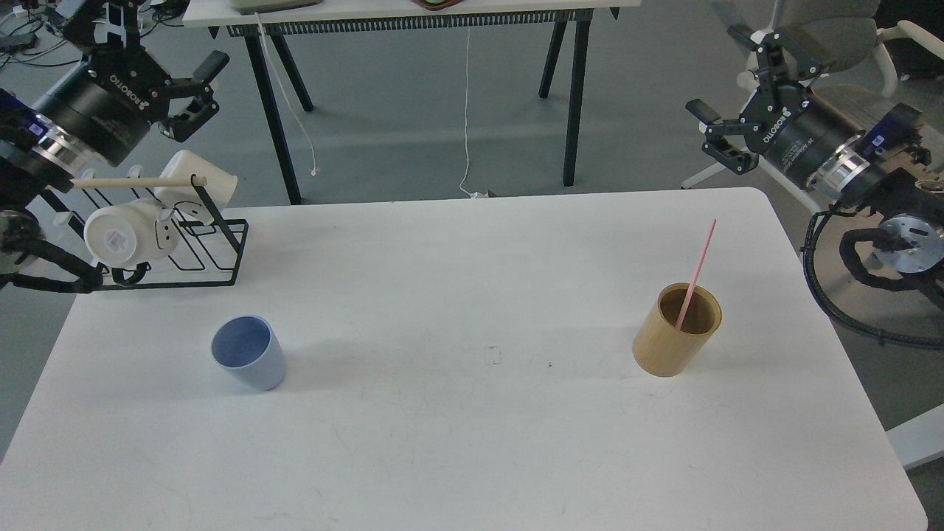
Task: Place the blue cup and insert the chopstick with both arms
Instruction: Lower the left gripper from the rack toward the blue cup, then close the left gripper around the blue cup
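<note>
Table [472, 442], task not yet begun. Blue cup [249, 352]: upright at 9 o'clock, untouched. Chopstick [695, 274]: leaning in wooden holder [677, 330] at 3 o'clock (not in cup). Left gripper [158, 63], right gripper [730, 88]: spread wide, empty, well apart from both.

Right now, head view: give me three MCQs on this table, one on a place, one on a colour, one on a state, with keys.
1. Where is the pink-red chopstick?
A. flat on the table
B. standing in the tan wooden cylinder
C. in the blue cup

2. What colour are the mugs on the black wire rack?
A. white
B. green
C. red

3. What does the right gripper hold?
A. the blue cup
B. the chopstick
C. nothing, fingers spread

Key: B, the stick leans out of the cylinder's mouth; A, both mugs are white; C, it hangs open beyond the table, away from everything.
</note>
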You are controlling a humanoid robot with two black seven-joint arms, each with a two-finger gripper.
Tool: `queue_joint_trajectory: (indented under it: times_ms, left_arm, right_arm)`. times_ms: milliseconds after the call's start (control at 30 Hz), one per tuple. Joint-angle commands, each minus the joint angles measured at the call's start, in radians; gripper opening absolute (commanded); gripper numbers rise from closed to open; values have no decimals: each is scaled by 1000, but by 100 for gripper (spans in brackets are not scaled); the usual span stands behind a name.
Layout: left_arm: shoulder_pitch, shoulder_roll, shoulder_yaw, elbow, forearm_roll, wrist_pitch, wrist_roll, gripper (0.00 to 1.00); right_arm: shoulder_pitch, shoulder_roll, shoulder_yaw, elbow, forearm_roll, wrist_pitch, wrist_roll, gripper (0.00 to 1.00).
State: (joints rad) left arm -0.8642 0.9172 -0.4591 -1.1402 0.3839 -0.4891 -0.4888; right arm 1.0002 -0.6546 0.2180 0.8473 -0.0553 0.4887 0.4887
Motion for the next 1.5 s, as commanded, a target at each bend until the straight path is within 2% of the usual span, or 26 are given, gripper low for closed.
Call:
queue_joint_trajectory:
  times_ms: [0, 67, 200, 433, 600, 833, 1067, 1300, 1400, 1467]
  left_arm:
    - [-30, 162, 91, -142, 287, 0, 0, 100]
    - [-64, 225, 189, -173, 406, 0, 0, 100]
    - [-79, 268, 305, -173, 662, 0, 0, 100]
    - [-76, 258, 471, -133, 895, 58, 0, 100]
    - [-62, 238, 482, -104, 998, 92, 0, 100]
    - [-44, 141, 482, -10, 1046, 98, 0, 99]
    - [23, 80, 481, 54, 1055, 147, 0, 99]
    - [68, 51, 476, 68, 1087, 179, 0, 98]
    - [79, 46, 476, 82, 1087, 196, 0, 96]
    - [80, 37, 476, 83, 1086, 196, 0, 90]
  right_arm:
    - [-2, 0, 12, -36, 0, 0, 0, 100]
    - [-3, 1, 18, -60, 0, 0, 0, 100]
    - [-17, 4, 27, -83, 3, 0, 0, 100]
    - [-72, 4, 89, -83, 3, 0, 0, 100]
    - [-78, -2, 92, -85, 3, 0, 0, 100]
    - [-78, -14, 92, -85, 2, 0, 0, 100]
    - [-80, -30, 92, -85, 2, 0, 0, 100]
    - [-84, -33, 92, -85, 2, 0, 0, 100]
    - [-84, -31, 92, -83, 2, 0, 0, 100]
    - [-84, -31, 92, -85, 2, 0, 0, 100]
